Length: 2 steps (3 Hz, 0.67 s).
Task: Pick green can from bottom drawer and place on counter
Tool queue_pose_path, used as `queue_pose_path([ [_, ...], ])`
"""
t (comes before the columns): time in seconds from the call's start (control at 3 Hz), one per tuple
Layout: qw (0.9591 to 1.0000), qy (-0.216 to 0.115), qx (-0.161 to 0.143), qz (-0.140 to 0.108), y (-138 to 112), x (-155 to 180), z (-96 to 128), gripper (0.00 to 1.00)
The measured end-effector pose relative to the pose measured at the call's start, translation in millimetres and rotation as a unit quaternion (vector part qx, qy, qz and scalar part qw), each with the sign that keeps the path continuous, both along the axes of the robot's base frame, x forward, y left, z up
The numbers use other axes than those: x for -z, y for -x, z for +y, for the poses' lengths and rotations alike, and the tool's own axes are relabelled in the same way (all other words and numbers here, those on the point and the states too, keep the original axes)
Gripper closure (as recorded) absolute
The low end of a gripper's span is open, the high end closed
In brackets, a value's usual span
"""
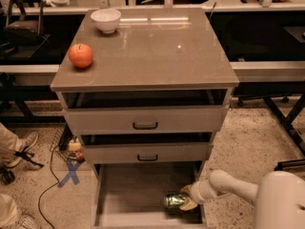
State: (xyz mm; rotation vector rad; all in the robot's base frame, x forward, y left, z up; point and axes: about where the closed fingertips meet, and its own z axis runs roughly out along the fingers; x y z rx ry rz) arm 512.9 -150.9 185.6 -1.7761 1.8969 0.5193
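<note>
Reaching in low beneath the front right corner of the table [157,51], with the gripper [185,199] down inside the bottom drawer [133,190], pulled wide open under the table's front edge. Pinching the green can [174,200] between tan fingers [189,205], one above and one below, at its right end. Holding it on its side, touching the drawer floor or just clear of it, cannot tell which. On the table, an apple [80,55] by the left edge and a white bowl [106,19] at the back left.
</note>
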Motion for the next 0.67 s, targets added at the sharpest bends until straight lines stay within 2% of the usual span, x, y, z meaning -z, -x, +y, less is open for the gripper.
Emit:
queue_pose_path([
  [0.33, 0.9994, -0.03, -0.003, -0.015, 6, -39, -34, 1.0],
  [0.67, 0.9978, -0.048, -0.002, -0.046, 12, -96, -77, 1.0],
])
